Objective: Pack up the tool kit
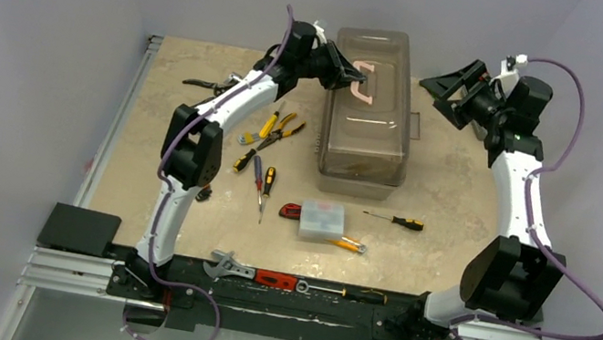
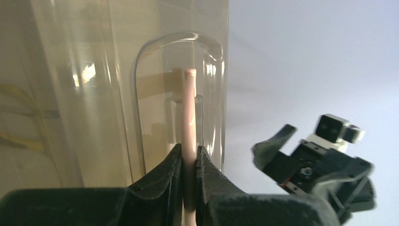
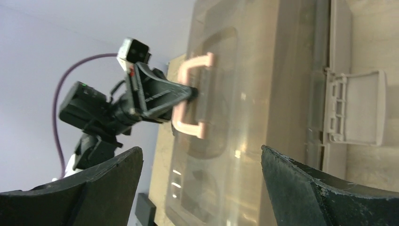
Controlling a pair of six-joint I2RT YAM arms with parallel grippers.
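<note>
White arms [image 1: 166,220], black joints [image 1: 193,150], purple cables [image 1: 583,289]

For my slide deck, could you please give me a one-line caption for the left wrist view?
Left gripper shut on the pinkish handle, seen against the smoky translucent lid.

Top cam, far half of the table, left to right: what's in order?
black pliers → yellow-handled pliers → toolbox → right gripper
</note>
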